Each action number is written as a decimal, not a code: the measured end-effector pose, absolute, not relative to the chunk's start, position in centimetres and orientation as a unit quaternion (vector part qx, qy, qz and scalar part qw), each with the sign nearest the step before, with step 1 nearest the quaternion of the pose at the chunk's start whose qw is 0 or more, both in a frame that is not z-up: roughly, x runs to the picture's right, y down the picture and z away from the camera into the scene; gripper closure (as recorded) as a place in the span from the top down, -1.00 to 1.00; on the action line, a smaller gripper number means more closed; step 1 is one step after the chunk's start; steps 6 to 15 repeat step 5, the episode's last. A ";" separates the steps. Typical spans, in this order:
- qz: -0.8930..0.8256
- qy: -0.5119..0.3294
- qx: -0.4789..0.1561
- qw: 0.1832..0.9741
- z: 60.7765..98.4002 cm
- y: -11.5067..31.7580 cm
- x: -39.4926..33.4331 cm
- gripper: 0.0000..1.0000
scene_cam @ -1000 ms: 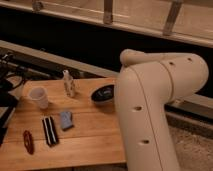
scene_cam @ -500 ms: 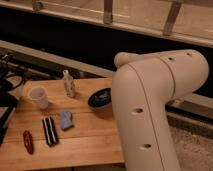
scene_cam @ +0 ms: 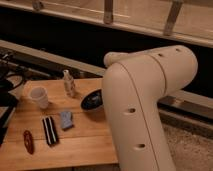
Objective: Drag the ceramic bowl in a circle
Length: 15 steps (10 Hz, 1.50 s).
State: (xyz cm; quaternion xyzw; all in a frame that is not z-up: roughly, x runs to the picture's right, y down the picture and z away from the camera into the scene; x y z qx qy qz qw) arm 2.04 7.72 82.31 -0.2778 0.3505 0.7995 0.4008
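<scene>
The ceramic bowl is a dark glossy shallow bowl in the air above the wooden table, right of centre, partly hidden by my large white arm. The gripper is hidden behind the arm, so I cannot see it or how it stands against the bowl. The small white cup stands at the left of the table, well apart from the bowl.
A small clear bottle stands just left of the bowl. A blue-grey packet, a black-and-white striped item and a red oval object lie toward the front left. Dark equipment sits at the far left edge.
The bowl has been carried left and slightly toward the front of the table, closer to the bottle. The arm has swung left with it and covers more of the table's right side.
</scene>
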 end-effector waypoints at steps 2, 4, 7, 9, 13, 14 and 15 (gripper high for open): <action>0.795 0.352 -0.281 0.407 81.7 8.4 2.3 -1.00; 0.787 0.355 -0.286 0.415 81.2 9.0 0.5 -1.00; 0.784 0.355 -0.288 0.420 81.1 9.0 -0.4 -1.00; 0.784 0.355 -0.288 0.420 81.1 9.0 -0.4 -1.00; 0.784 0.355 -0.288 0.420 81.1 9.0 -0.4 -1.00; 0.784 0.355 -0.288 0.420 81.1 9.0 -0.4 -1.00; 0.784 0.355 -0.288 0.420 81.1 9.0 -0.4 -1.00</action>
